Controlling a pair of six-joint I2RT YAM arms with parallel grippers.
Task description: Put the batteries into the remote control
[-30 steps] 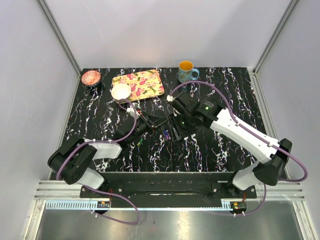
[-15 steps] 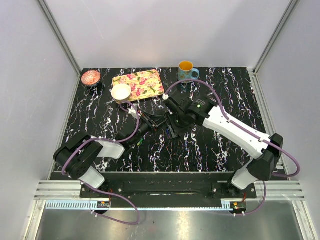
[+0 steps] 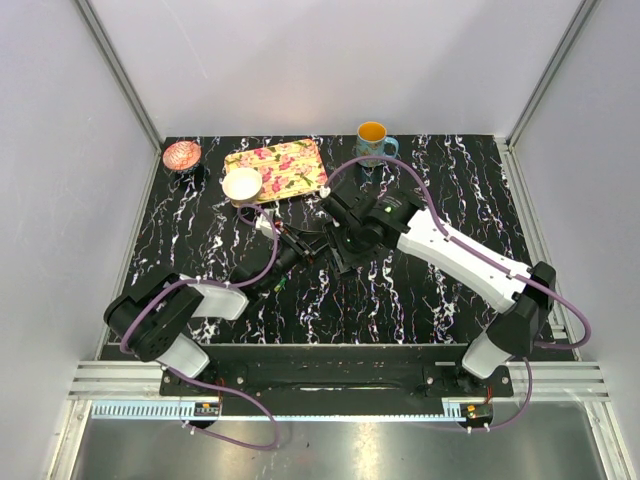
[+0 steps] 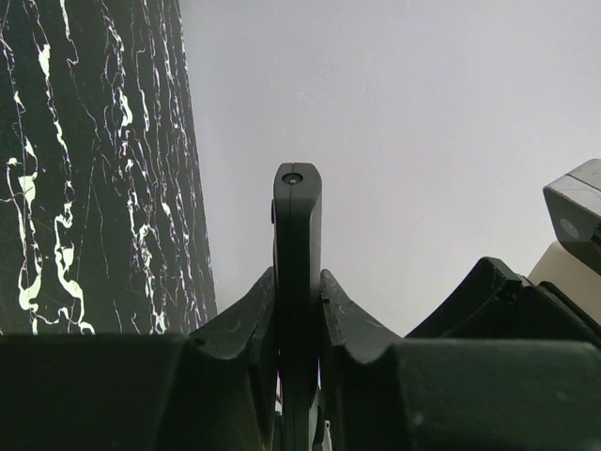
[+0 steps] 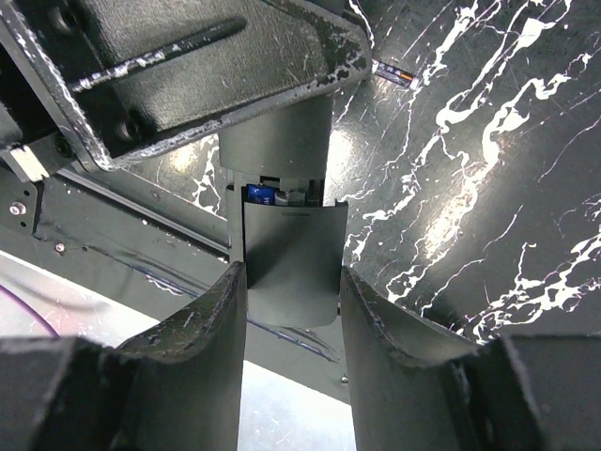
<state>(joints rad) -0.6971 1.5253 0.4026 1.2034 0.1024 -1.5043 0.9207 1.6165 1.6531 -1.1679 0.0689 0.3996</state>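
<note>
While clenched on the slim black remote control [image 4: 297, 235], grip it edge-on over the middle of the worktop [image 4: 94, 188]: left fingers [image 4: 246, 310]. Right fingers [image 5: 202, 324]: grasping the battery cover [image 5: 291, 268] at the compartment end, blue battery [image 5: 263, 194] showing inside. Beyond, flat on the worktop: loose battery [image 5: 394, 73].

The table [image 3: 190, 230] had a glossy black top veined in white like polished marble, and it caught the light in pale glare. The remote control [image 4: 297, 235] looked like smooth matt black plastic with a faint sheen along its edges. The right gripper [image 5: 291, 282] had fingers [image 5: 202, 324] of dull, slightly grainy black plastic. The right arm's shell [image 3: 470, 262] was smooth white plastic, and its cable [image 3: 420, 185] had a purple rubbery sheath. The flowered tray [image 3: 290, 165] looked glossy, and the mug [image 3: 372, 145] glazed.
</note>
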